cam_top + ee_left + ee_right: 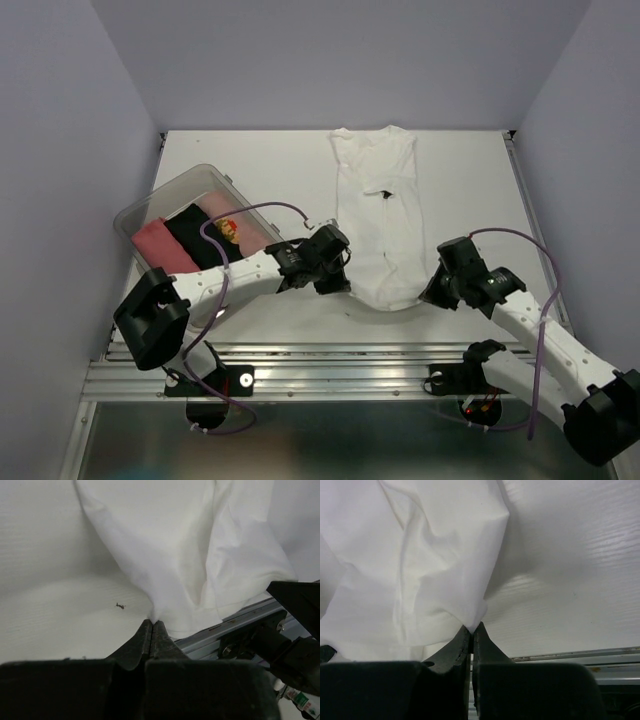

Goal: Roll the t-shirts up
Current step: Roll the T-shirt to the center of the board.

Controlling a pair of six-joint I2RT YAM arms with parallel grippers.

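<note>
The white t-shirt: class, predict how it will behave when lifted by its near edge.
Probably floppy: the white t-shirt creases and drapes where the left gripper and right gripper pinch it. Likely light and thin, so it may sag between them.

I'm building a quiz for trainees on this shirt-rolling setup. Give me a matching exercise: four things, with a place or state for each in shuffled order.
1. white t-shirt
2. pink t-shirt
3. clear tub
4. left pincer

A. shut on the white t-shirt's near hem
B. see-through, open-topped
C. lying lengthwise, outside the tub
D. folded inside the tub

Pairs: 1-C, 2-D, 3-B, 4-A
</note>
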